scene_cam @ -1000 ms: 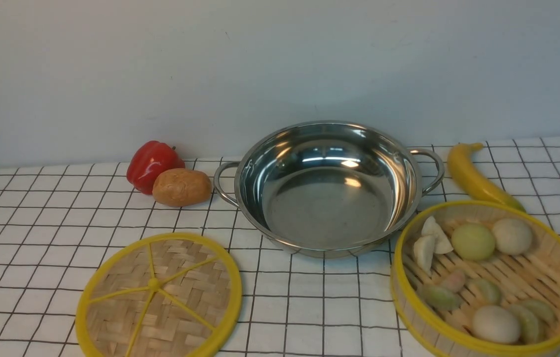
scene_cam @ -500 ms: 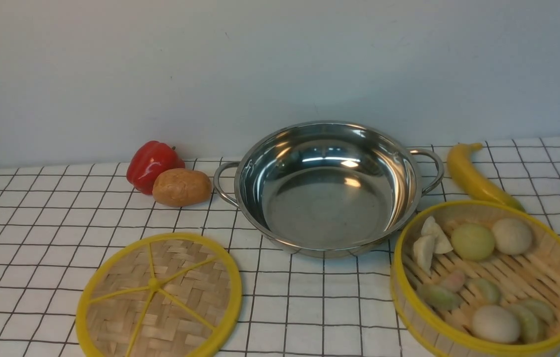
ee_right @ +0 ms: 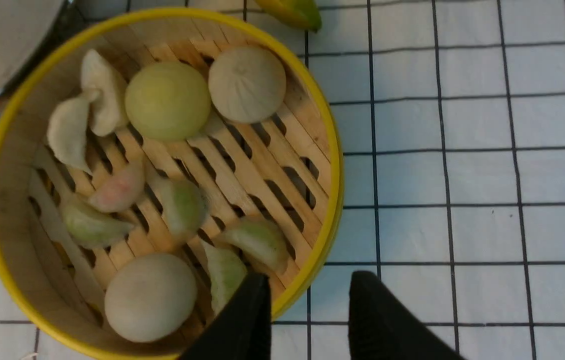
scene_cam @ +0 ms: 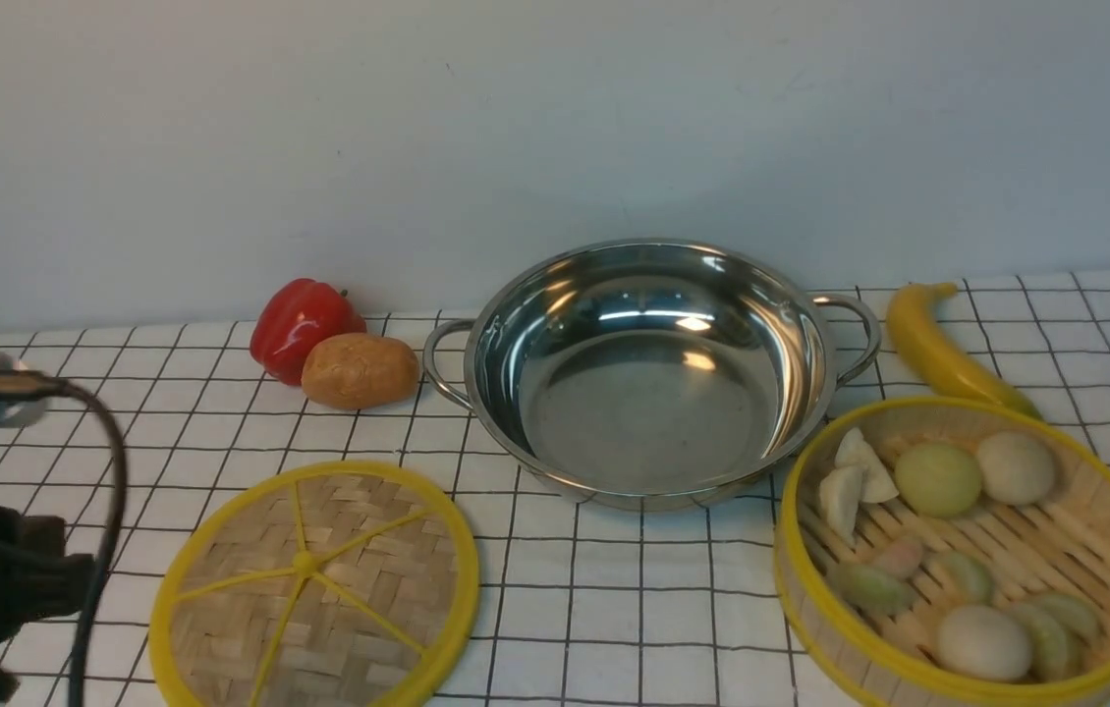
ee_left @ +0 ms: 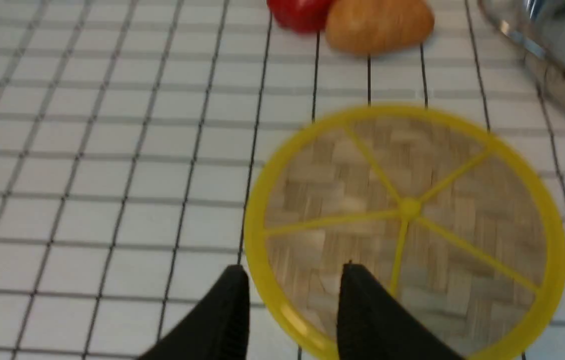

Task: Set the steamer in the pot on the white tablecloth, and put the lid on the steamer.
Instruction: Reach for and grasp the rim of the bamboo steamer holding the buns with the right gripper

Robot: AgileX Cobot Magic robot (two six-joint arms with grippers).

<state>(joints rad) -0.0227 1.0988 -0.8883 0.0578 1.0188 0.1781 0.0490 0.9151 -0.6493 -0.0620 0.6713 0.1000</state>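
You are at the opening step: nothing is lifted, and the pot (scene_cam: 648, 412) sits empty at the far middle of the white tablecloth (scene_cam: 614, 609). The steamer (scene_cam: 1017, 555) rests on the cloth at the near right, just beside the pot's right near edge; whether the two touch, you cannot tell. It carries buns and dumplings (scene_cam: 938, 478). The lid (scene_cam: 314, 584) lies flat at the near left, well apart from the steamer.

In its wrist view your right gripper (ee_right: 311, 277) has its jaws parted. They straddle the steamer's yellow rim on the side away from the pot, with one finger over the slats and one over the cloth. It holds nothing, and its height above the rim cannot be judged. Your left gripper (ee_left: 292, 272) is likewise spread and holding nothing. It is lined up across the lid's rim on the side away from the potato (scene_cam: 359, 370).

The next move likely belongs to the right arm: bring the jaws down over the wall and close on it firmly. Then lift level so the food does not roll, carry the basket left and far past the pot's rim, and centre it before lowering. The fit looks close, so a tilted entry could catch the steel edge. Mind the right handle and the long yellow fruit (scene_cam: 938, 349) beyond it. The red pepper (scene_cam: 305, 324) is out of the path. Keep the left arm back until the basket is seated.
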